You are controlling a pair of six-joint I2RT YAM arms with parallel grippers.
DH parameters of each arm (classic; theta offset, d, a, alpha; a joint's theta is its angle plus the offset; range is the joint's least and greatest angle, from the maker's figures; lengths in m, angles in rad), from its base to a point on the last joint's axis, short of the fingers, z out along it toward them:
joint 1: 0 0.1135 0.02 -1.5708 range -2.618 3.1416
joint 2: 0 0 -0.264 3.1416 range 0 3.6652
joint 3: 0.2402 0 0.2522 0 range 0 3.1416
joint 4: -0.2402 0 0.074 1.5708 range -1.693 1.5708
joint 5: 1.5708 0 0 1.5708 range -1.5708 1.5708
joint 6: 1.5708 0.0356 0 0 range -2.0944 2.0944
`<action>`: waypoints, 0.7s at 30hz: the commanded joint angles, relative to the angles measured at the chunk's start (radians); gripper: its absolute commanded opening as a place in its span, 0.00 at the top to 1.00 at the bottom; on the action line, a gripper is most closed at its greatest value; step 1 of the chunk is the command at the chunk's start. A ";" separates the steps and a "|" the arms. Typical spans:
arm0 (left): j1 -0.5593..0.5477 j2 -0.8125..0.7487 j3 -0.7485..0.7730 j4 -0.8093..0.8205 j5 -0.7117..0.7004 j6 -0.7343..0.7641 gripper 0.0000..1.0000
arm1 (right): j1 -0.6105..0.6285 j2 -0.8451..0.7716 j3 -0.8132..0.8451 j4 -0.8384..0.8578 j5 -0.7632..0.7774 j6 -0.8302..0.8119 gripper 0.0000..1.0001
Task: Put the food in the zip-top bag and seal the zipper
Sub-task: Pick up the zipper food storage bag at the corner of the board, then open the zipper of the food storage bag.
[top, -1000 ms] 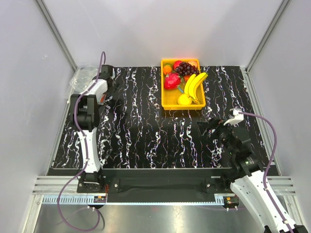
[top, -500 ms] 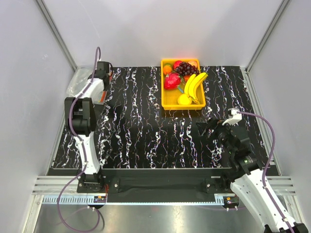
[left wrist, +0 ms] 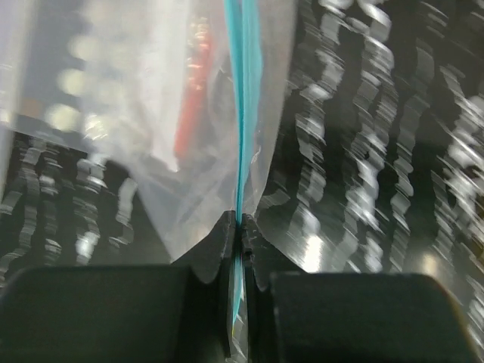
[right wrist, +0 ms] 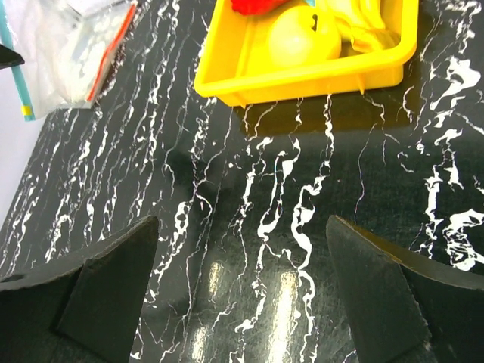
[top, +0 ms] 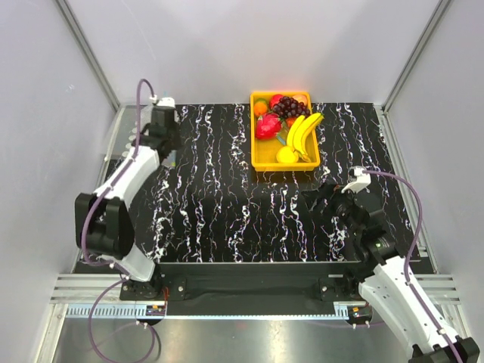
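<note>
My left gripper (left wrist: 240,223) is shut on the teal-blue zipper (left wrist: 243,113) of the clear zip-top bag (left wrist: 208,193), which hangs stretched away from the jaws. In the top view this gripper (top: 162,142) is at the table's far left. The food lies in a yellow tray (top: 261,162): bananas (top: 302,130), lemon (top: 286,155), grapes (top: 290,107) and a round orange fruit (top: 261,108). My right gripper (top: 314,200) is open and empty, well above the table just in front of the tray. Its wrist view shows the lemon (right wrist: 302,34) and the zipper (right wrist: 15,72).
A second clear bag with white dots and a red strip (left wrist: 189,128) lies behind the held bag, and it also shows in the right wrist view (right wrist: 106,53). A red fruit (top: 266,126) also lies in the tray. White walls and metal posts close in the table.
The left arm has swung its elbow out to the near left. Its gripper has turned and drawn the teal-strip bag off the pile. The right gripper has barely moved.
</note>
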 commanded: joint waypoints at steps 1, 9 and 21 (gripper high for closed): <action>-0.133 -0.150 -0.114 0.112 0.053 -0.090 0.92 | 0.003 0.040 0.028 0.055 -0.037 -0.001 0.00; -0.513 -0.221 -0.223 0.045 -0.119 -0.081 0.92 | 0.001 0.134 0.054 0.075 -0.135 0.037 0.00; -0.808 -0.304 -0.502 0.187 -0.113 -0.186 0.89 | 0.003 0.370 0.092 0.273 -0.253 0.239 0.12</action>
